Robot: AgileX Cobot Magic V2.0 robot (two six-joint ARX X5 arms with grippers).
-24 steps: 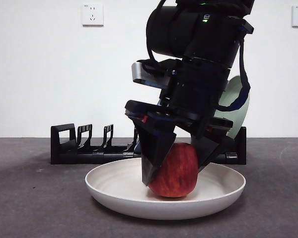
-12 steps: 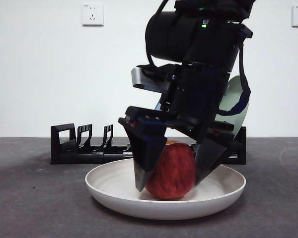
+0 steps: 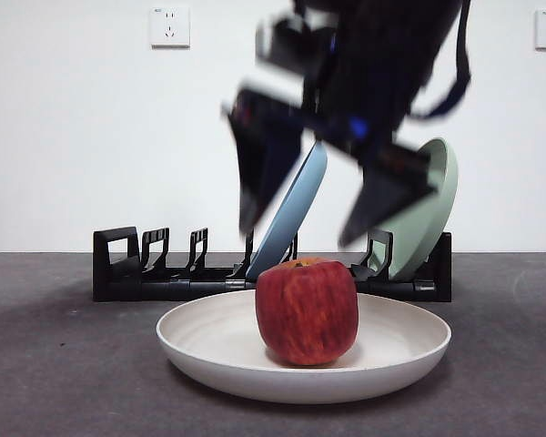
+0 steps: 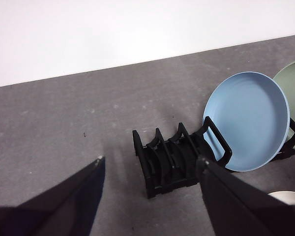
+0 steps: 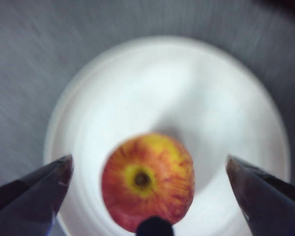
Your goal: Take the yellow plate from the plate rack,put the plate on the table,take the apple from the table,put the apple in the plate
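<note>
The red apple stands upright in the cream yellow plate, which lies flat on the table in front of the black plate rack. My right gripper is open and empty, blurred, above the apple and clear of it. The right wrist view looks straight down on the apple in the plate, between the spread jaws of that gripper. My left gripper is open and empty, away from the plate, facing the rack.
A light blue plate and a pale green plate lean in the rack's right slots; both also show in the left wrist view. The rack's left slots hold nothing. A white wall stands behind.
The right gripper has let go of the apple, opened wider and risen well above it. The apple stays upright in the plate.
</note>
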